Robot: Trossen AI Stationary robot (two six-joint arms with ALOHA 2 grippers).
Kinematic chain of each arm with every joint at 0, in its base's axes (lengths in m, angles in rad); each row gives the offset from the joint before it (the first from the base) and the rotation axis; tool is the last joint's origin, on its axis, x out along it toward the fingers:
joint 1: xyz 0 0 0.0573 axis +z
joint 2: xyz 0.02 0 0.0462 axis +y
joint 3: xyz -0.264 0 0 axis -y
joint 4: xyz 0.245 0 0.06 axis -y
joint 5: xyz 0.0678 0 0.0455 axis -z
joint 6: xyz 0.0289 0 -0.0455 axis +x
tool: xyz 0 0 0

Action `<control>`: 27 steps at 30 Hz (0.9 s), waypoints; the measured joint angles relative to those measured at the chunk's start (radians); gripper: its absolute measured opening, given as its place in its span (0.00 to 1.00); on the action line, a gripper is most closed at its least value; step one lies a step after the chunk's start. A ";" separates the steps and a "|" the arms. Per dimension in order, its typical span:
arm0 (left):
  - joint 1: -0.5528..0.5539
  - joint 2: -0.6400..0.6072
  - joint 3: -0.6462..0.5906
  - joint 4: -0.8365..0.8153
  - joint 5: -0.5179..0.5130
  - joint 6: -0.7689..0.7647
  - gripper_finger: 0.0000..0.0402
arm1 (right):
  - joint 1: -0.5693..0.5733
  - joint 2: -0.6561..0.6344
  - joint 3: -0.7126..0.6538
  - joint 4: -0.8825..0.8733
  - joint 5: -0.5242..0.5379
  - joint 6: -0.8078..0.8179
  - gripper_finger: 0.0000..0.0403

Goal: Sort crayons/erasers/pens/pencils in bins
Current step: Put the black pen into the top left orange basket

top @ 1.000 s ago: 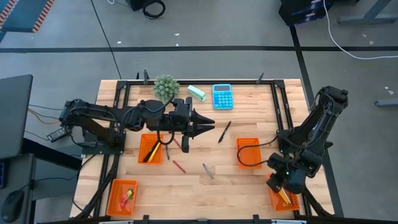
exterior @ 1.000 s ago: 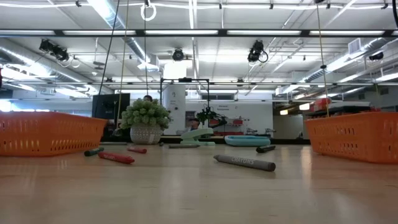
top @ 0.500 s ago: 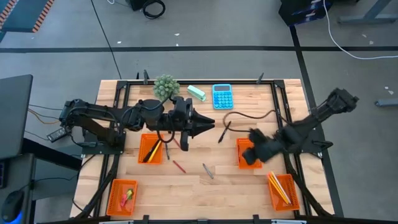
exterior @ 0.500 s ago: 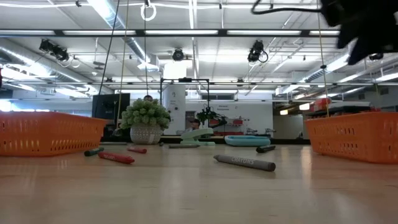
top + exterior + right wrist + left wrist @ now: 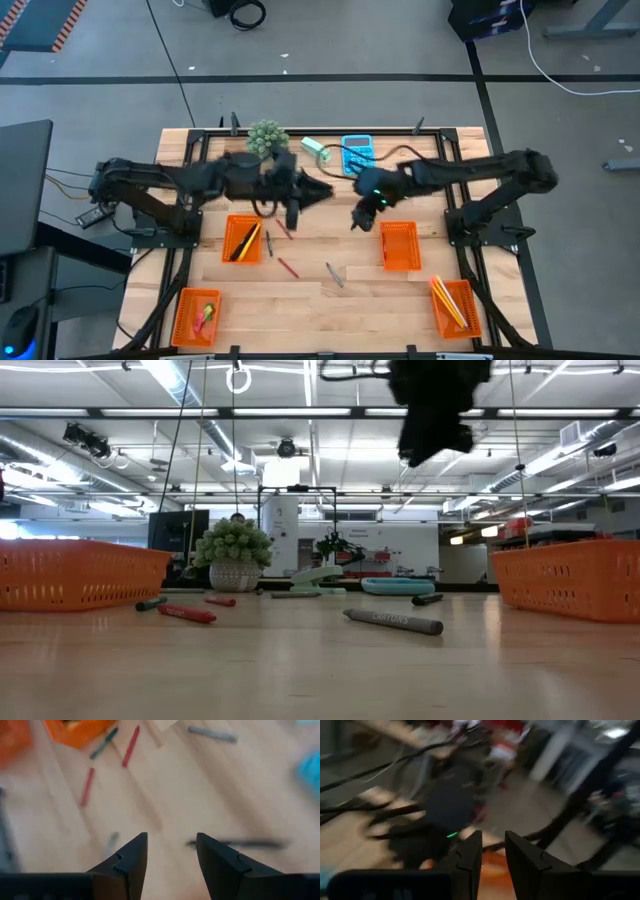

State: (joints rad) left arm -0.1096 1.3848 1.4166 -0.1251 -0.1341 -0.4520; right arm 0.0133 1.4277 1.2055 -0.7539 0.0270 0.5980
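Overhead, the right gripper point(image 5: 362, 208) is seen mid-worktop, jaws apart w/ nothing held, hovering approx. over a black pen point(image 5: 358, 216). In the right wrist view the pen point(image 5: 239, 842) lies crosswise just ahead of the open fingers point(image 5: 130, 857); its long axis is angled toward the rear of the worktop point(image 5: 310, 290). The left gripper point(image 5: 318, 192) is farther from the pen, part closed; it holds nothing. Nearest bin point(image 5: 400, 246) sits just beside, on the right-arm side.

4 bins point(image 5: 399, 245), 2 grippers point(image 5: 362, 213)
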 joint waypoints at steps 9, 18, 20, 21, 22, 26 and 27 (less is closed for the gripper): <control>0.068 -0.217 0.001 -0.385 0.000 0.094 0.23 | -0.059 0.274 0.230 -0.151 0.014 -0.703 0.43; 0.076 -0.328 0.001 -0.564 -0.015 0.098 0.23 | -0.059 0.385 0.225 -0.173 0.043 -0.981 0.43; 0.076 -0.339 0.001 -0.604 -0.016 0.098 0.23 | -0.058 0.407 0.225 -0.185 0.033 -1.020 0.43; 0.076 -0.342 0.001 -0.626 -0.016 0.098 0.23 | -0.058 0.420 0.225 -0.192 0.018 -1.043 0.43; 0.076 -0.344 0.001 -0.640 -0.016 0.098 0.23 | -0.058 0.430 0.225 -0.196 0.002 -1.062 0.43; 0.073 -0.354 0.001 -0.690 -0.016 0.096 0.23 | -0.058 0.477 0.224 -0.233 -0.038 -1.120 0.43; 0.073 -0.354 0.001 -0.691 -0.015 0.092 0.23 | -0.058 0.486 0.223 -0.237 -0.039 -1.125 0.43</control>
State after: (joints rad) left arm -0.0364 1.0313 1.4174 -0.8159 -0.1493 -0.3600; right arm -0.0452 1.9142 1.4290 -0.9904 -0.0123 -0.5266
